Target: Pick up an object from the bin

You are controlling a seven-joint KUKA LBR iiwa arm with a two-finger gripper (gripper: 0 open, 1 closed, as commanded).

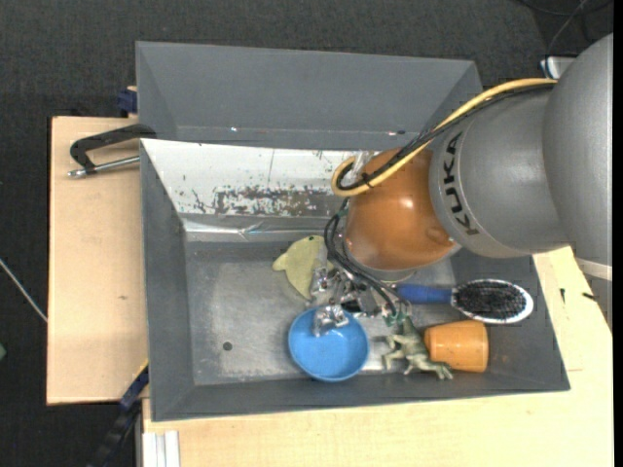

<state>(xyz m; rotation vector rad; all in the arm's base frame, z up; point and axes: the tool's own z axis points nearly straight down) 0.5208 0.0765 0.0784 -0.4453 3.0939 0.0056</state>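
The fingers [334, 307] hang over the blue bowl [326, 355], too cluttered to tell open from closed.

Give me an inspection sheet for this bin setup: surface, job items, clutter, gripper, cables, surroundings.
Surface: grey metal bin, floor bare on the left, back wall scuffed.
Job's things: blue bowl near the front wall, directly under the gripper.
Clutter: green toy dinosaur, orange cup on its side, black hairbrush with a blue handle, pale yellow lump.
Gripper: gripper low over the bowl's rear rim; nothing seen held.
Cables: yellow cable runs along the arm to the wrist.
Surroundings: dark floor.
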